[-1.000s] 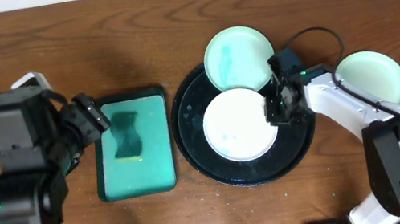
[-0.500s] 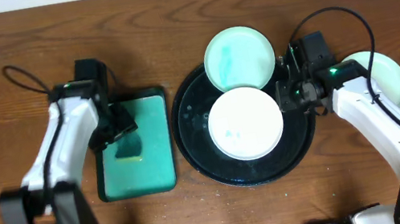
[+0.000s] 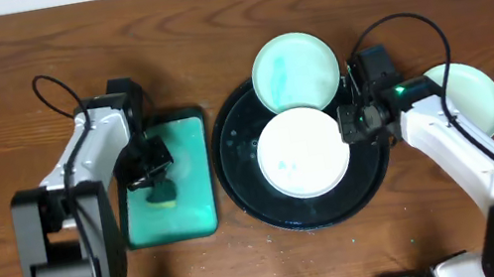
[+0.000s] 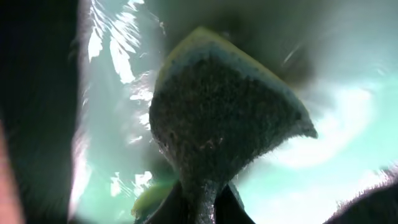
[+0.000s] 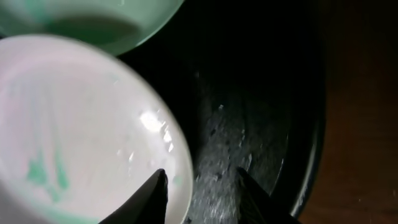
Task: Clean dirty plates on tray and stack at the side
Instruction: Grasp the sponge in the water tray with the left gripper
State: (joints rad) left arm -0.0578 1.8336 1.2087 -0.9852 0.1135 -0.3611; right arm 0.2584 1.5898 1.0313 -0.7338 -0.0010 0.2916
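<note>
Green sponge (image 4: 224, 118) pinched in left gripper (image 3: 155, 166); right gripper (image 5: 202, 193) spread astride the rim of the central plate (image 3: 302, 154); next, carry sponge over and scrub.

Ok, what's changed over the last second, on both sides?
The left tool swung in from the table's left side onto the green tray and shut on the sponge. The right tool shifted right, off the white plate to its rim, jaws open astride it; that plate seems nudged slightly right. The black tray, the upper plate and the plate on the table stayed put.
</note>
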